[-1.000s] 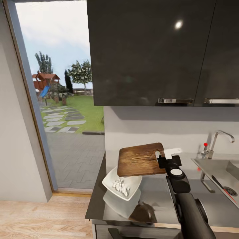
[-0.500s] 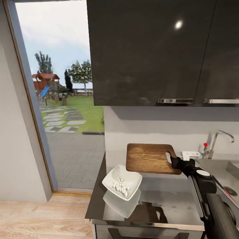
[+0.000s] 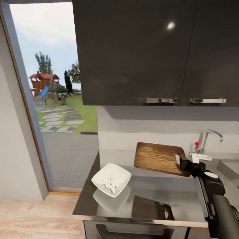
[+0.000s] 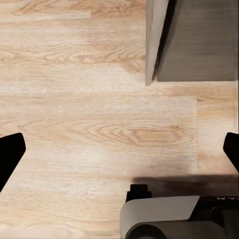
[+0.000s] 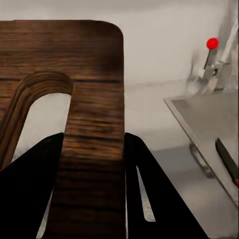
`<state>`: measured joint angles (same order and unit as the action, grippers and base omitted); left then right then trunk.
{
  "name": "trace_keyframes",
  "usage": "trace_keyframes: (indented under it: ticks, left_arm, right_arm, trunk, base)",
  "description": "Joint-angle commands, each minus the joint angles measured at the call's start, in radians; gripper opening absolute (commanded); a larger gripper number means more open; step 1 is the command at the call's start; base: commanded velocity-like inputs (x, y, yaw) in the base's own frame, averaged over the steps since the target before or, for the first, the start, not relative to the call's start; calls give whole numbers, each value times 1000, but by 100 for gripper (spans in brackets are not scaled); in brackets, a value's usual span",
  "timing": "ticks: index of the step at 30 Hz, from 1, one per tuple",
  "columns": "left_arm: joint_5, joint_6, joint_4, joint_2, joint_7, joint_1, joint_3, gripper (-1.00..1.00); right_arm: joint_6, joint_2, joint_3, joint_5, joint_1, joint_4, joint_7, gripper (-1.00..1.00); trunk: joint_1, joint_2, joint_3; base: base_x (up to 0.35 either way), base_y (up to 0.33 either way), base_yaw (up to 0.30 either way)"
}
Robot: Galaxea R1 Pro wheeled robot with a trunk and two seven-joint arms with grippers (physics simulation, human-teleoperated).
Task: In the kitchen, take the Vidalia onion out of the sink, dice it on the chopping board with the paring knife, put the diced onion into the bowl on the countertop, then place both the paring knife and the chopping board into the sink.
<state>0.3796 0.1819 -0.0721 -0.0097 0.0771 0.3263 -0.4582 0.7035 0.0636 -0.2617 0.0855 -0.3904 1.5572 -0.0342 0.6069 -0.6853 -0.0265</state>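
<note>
Your right pincer (image 3: 182,161) was clamped on the chopping board (image 3: 158,158), gripping it at the handle-slot end. In the head view the board hung clear of the worktop (image 3: 159,196), nearly flat and a little tilted, stretching from the pincer toward 9 o'clock, with its dark reflection on the glossy steel at about 6 o'clock from it. In the right wrist view the board (image 5: 74,99) ran straight out from between the two black fingers (image 5: 30,194), the strip of wood beside the slot pinched between them.

The bowl (image 3: 111,179) sat on the worktop near its front left corner, at roughly 8 o'clock from the board and apart from it, with small white diced onion pieces (image 3: 109,183) inside.

The tap (image 3: 205,141) with its red knob stood just at 1 o'clock from the pincer, and the sink (image 3: 229,167) edge lay at 3 o'clock. The right wrist view caught the sink rim (image 5: 199,119) and a dark blade (image 5: 226,158) of the paring knife lying in it.

Your left pincer (image 4: 119,149) was spread wide, pointing down over the wooden floor (image 4: 89,114) and holding nothing.
</note>
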Motion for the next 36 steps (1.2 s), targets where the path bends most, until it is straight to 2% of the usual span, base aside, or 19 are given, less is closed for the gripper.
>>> trace_keyframes:
  ticks: [1, 9, 16, 18, 20, 22, 25, 27, 30, 34, 36]
  left_arm:
    - [7, 7, -5, -1, 1, 2, -8, 100]
    - [7, 7, -5, -1, 1, 2, -8, 100]
    - [7, 6, -5, -1, 1, 2, -8, 100]
    - [7, 6, -5, -1, 0, 2, -8, 100]
    - [7, 6, -5, -1, 0, 2, -8, 100]
    - [7, 6, -5, 0, 0, 2, -8, 100]
    - [7, 7, -5, 0, 1, 2, -8, 100]
    - [7, 7, -5, 0, 1, 2, -8, 100]
    - [7, 7, -5, 0, 1, 2, -8, 100]
    - [7, 12, -3, 4, 1, 2, -8, 100]
    - [7, 33, -3, 6, 1, 2, -8, 100]
  right_arm:
    - [5, 0, -14, -5, -1, 0, -4, -100]
    - [4, 0, -35, -6, -1, -1, -1, -100]
    - [4, 0, -40, -6, -1, -43, 59, -100]
    - [4, 0, -55, -6, -1, -57, 76, -100]
    - [2, 0, -79, -6, -1, -68, 137, -100]
    - [-46, -2, -90, -13, -1, -102, 255, -100]
    - [-138, -3, -92, -37, -1, -147, 371, -100]
    - [-167, -4, -93, -83, -1, -156, 449, -100]
    - [-190, -4, -92, -175, -1, -167, 590, -100]
    - [-304, -4, -91, -212, -1, -191, 752, -100]
    - [-343, -14, -89, -255, -1, -195, 831, -100]
  trunk:
    - [0, -2, -2]
    - [0, -2, -2]
    - [0, -2, -2]
    - [0, -2, -2]
    - [0, -2, -2]
    - [0, -2, -2]
    - [0, -2, -2]
    - [0, -2, -2]
    - [0, -2, -2]
    - [0, -2, -2]
    - [0, -2, -2]
  base:
    - [-80, -309, 0]
    - [-19, -314, 0]
    - [-83, -315, 0]
    - [-179, -304, 0]
    - [-166, -307, 0]
    - [-133, -316, 0]
    - [-98, -326, 0]
    - [-85, -329, 0]
    - [-52, -330, 0]
    - [-8, -330, 0]
    - [-1, -176, 0]
